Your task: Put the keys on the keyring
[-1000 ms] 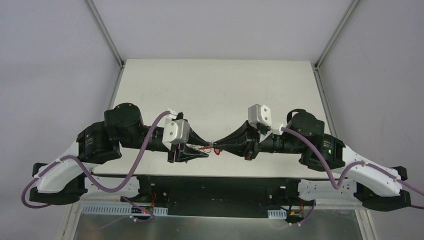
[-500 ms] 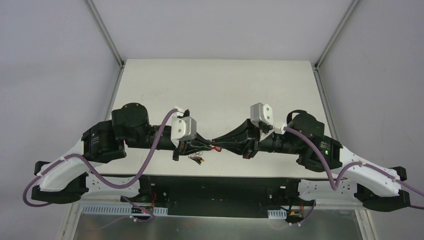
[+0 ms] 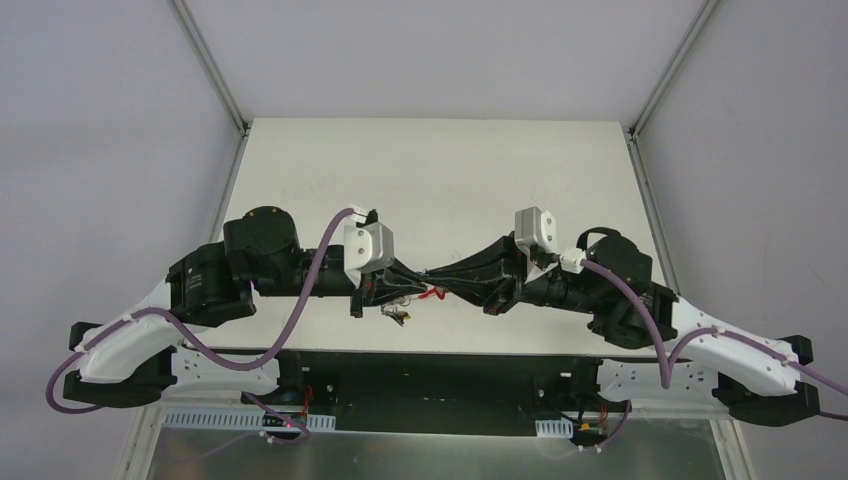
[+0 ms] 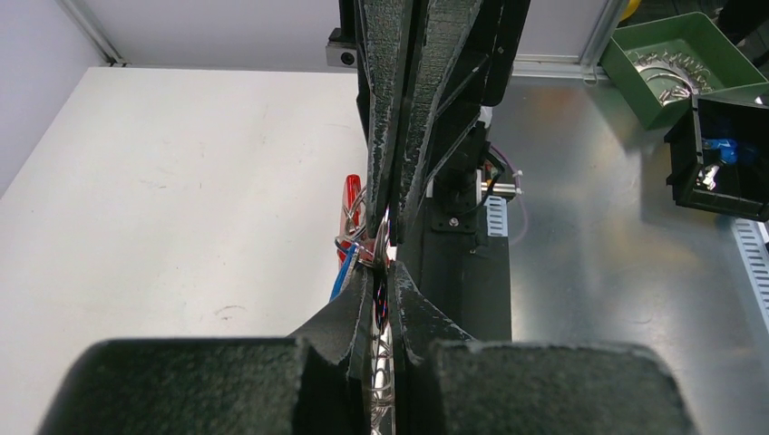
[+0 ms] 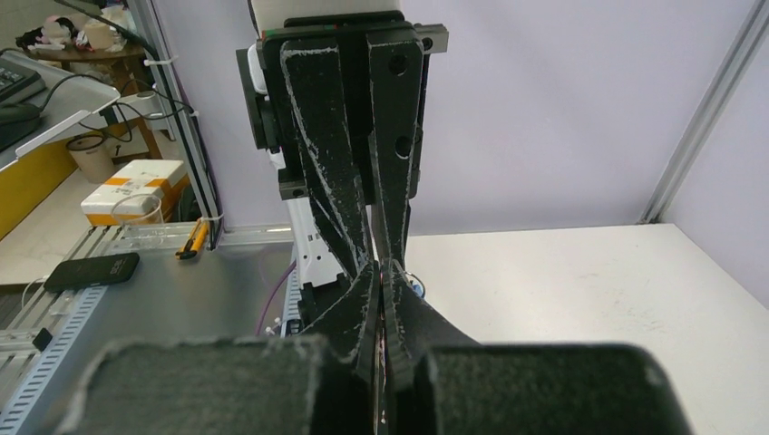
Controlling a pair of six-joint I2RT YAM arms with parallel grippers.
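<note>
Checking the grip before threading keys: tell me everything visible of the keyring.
The keyring is a small bunch: a glossy red curved clip and thin silver metal rings. It hangs above the white table, pinched where the shut left tool and shut right tool meet tip to tip. Much of it is hidden between them.

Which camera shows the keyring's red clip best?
The left wrist view: the red clip is close, its curved edge plain. The top view gives only a tiny red speck; the right wrist view does not show it.
</note>
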